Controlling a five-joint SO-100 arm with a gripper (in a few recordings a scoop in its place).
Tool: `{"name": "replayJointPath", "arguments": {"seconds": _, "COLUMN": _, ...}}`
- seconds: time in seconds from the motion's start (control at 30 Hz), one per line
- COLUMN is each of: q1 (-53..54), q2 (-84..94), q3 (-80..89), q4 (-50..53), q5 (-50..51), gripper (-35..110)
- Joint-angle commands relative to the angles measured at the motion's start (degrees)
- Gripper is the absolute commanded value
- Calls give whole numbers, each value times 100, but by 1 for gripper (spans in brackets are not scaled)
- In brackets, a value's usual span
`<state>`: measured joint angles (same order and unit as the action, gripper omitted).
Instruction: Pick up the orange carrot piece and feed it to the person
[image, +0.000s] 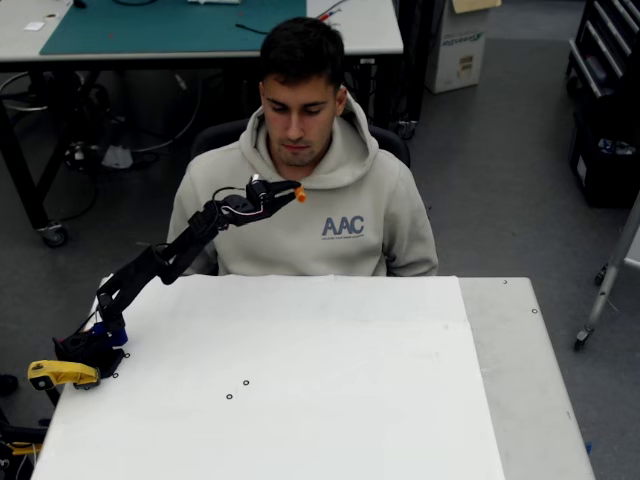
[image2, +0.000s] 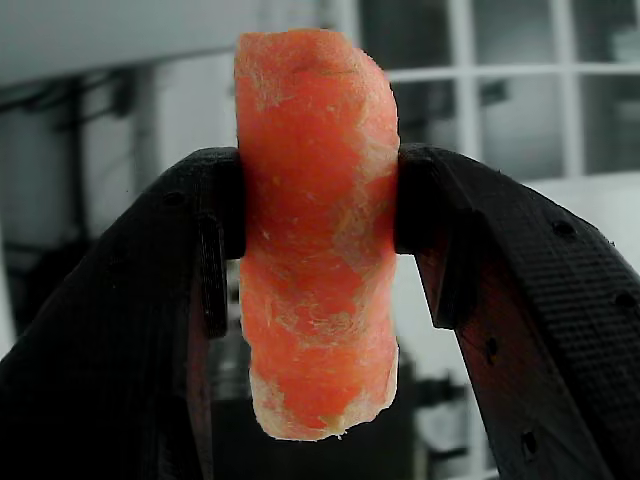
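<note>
My end effector (image: 291, 192) pinched the orange carrot piece (image: 299, 194) across its middle, long axis crosswise to the fingers (image2: 190, 260), held in the air beyond the desk's (image: 300, 400) far edge, just below the person's (image: 345, 215) chin, mouth slightly above it.

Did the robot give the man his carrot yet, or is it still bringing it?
The picking up looks done: the gripper is shut on the carrot piece, lifted off the table. In the overhead view the carrot hangs in front of the person, below his chin. Feeding is left: it has not reached his mouth.
</note>
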<state>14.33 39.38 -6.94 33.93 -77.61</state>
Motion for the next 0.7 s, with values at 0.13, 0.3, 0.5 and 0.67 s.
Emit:
{"name": "replayJointPath", "arguments": {"seconds": 0.13, "q1": -229, "q2": -264, "q3": -580, "q4": -2021, "q5": -1020, "gripper": -3}}
{"name": "replayJointPath", "arguments": {"seconds": 0.3, "q1": -554, "q2": -290, "q3": -571, "q4": -2522, "q5": -1477, "gripper": -3}}
{"name": "replayJointPath", "arguments": {"seconds": 0.5, "q1": -668, "q2": -290, "q3": -571, "q4": -2689, "q5": -1635, "gripper": -3}}
{"name": "replayJointPath", "arguments": {"seconds": 0.67, "q1": -624, "q2": -290, "q3": -571, "q4": -2716, "q5": -1644, "gripper": -3}}
